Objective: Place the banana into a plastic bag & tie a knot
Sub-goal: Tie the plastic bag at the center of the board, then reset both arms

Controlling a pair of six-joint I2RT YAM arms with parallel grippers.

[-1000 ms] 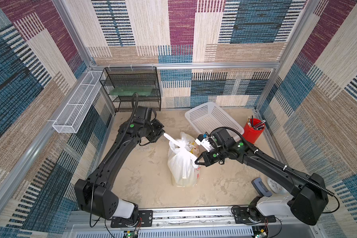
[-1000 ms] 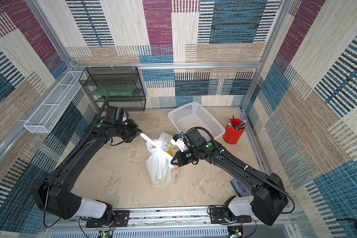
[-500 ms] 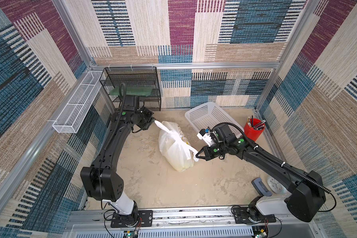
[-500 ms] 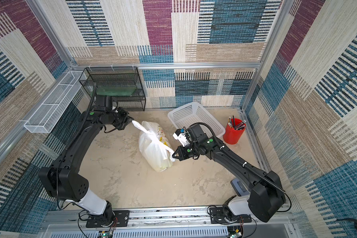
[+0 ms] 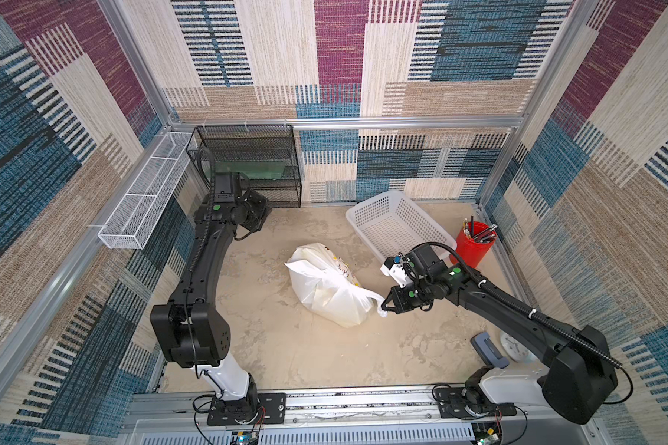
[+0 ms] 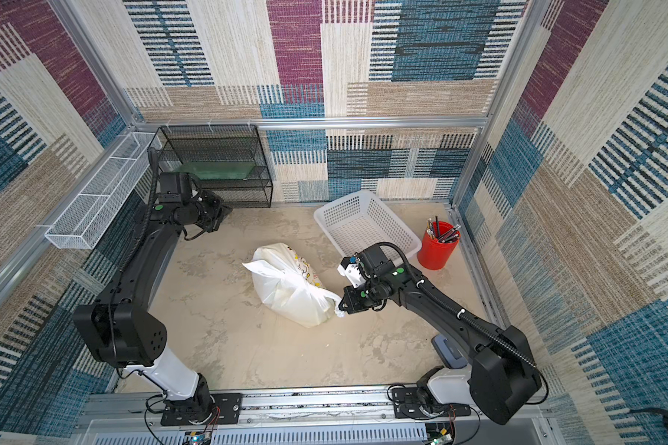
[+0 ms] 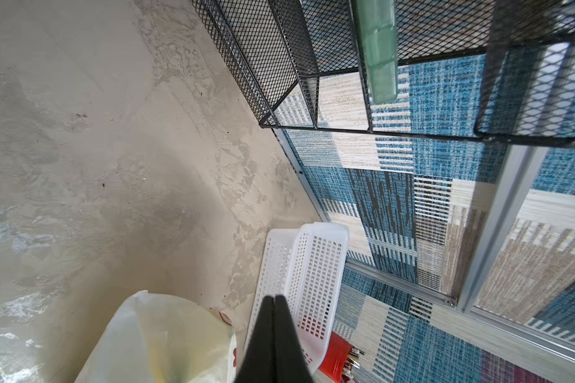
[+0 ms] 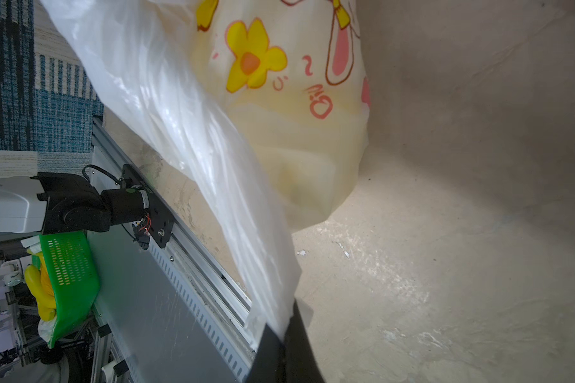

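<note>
Right claw point(image 8: 283, 326) clamps plastic bag point(image 8: 213, 132); left claw point(image 7: 274, 296) closed; pencils point(image 5: 479, 231) in red cup point(image 5: 471, 252).

Perhaps pink lettering on plastic bag point(image 8: 246, 132)

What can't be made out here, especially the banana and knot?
The banana: hidden inside the plastic bag in both top views; the right wrist view shows only a yellowish tint.
The knot: the bunched plastic at the right gripper is too small in the top views; the right wrist view shows only a stretched strand.
The grey-blue object: partly covered by the right arm in the top right view.
</note>
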